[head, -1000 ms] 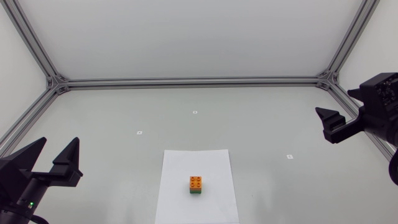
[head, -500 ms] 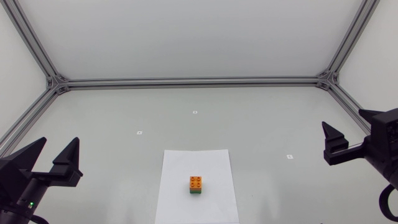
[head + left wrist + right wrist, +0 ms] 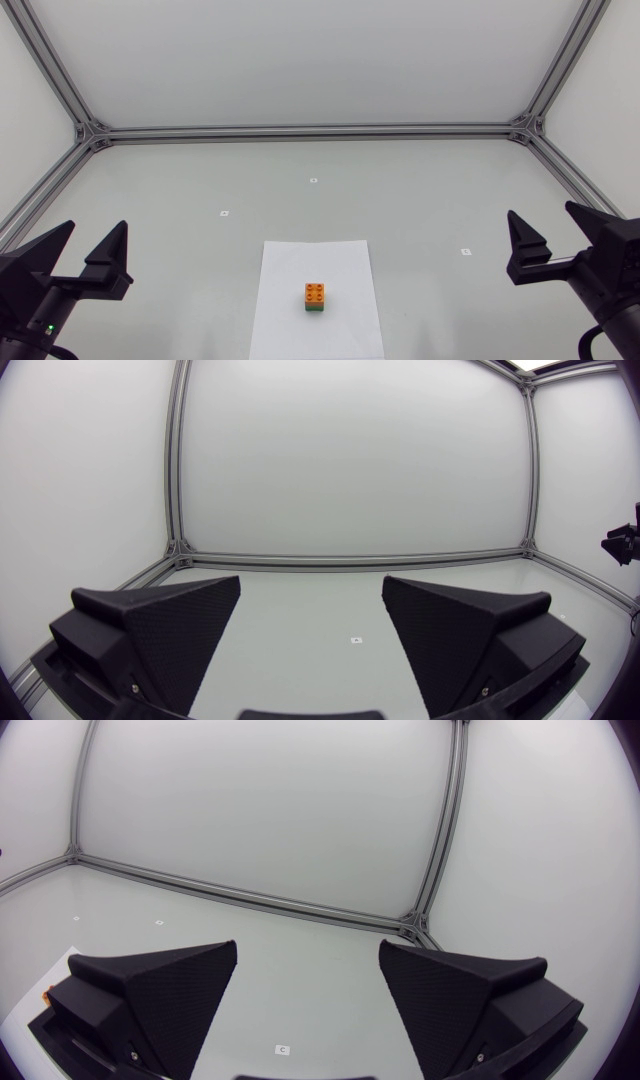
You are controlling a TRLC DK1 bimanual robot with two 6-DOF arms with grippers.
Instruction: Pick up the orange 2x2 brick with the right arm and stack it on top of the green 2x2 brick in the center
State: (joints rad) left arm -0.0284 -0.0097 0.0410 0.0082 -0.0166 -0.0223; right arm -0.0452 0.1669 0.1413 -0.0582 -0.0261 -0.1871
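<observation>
The orange 2x2 brick (image 3: 315, 293) sits stacked on the green 2x2 brick (image 3: 315, 309), on a white paper sheet (image 3: 345, 268) at the table's front middle. My right gripper (image 3: 558, 235) hangs open at the right edge, far from the bricks, with nothing between its fingers. My left gripper (image 3: 83, 248) stands open at the front left, also holding nothing. The right wrist view shows a bit of the orange brick at its left edge, the left wrist view no bricks; each shows its own open fingers.
An aluminium frame (image 3: 310, 131) runs along the back and the sides of the table. Small white markers (image 3: 224, 213) lie on the grey surface.
My right gripper has drawn back and down toward the front right edge, away from the table's middle. The left arm and the stacked bricks have not moved.
</observation>
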